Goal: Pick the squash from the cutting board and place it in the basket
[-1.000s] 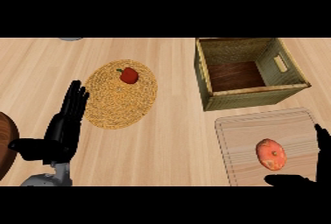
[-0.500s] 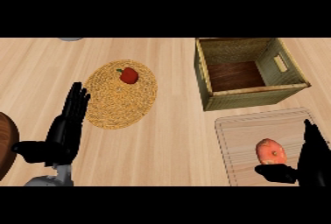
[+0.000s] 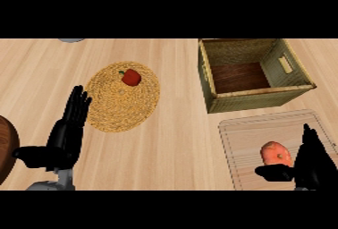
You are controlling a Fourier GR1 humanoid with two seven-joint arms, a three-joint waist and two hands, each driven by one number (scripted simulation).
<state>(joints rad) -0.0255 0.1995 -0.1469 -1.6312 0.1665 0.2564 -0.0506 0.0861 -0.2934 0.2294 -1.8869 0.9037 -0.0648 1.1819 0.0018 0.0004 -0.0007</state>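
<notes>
The squash [image 3: 276, 153] was lying on the board [image 3: 254, 130], near its middle, orange and stubby, not yet lifted. And there was the right hand [image 3: 314, 163] just beside it on the right, fingers straight and pointing up the view along the squash's flank, thumb stuck out to the left just below the squash. An open bracket, then, with nothing curled round the squash. Whether the fingers were touching its skin could not be told from this view.

The board lay flat on the wooden surface [image 3: 178, 134] at the lower right. Just above it stood the basket [image 3: 251, 102], square and open-topped, its dark floor bare, its front wall near the board's top edge.

Over to the left, well apart from all that, was a round woven mat [image 3: 119, 114] with a red fruit [image 3: 131, 77] sitting near its top. Beside the mat's lower left edge the left hand [image 3: 66, 132] rested, fingers straight and up, holding nothing. A brown disc [image 3: 4, 150] poked in at the left edge.
</notes>
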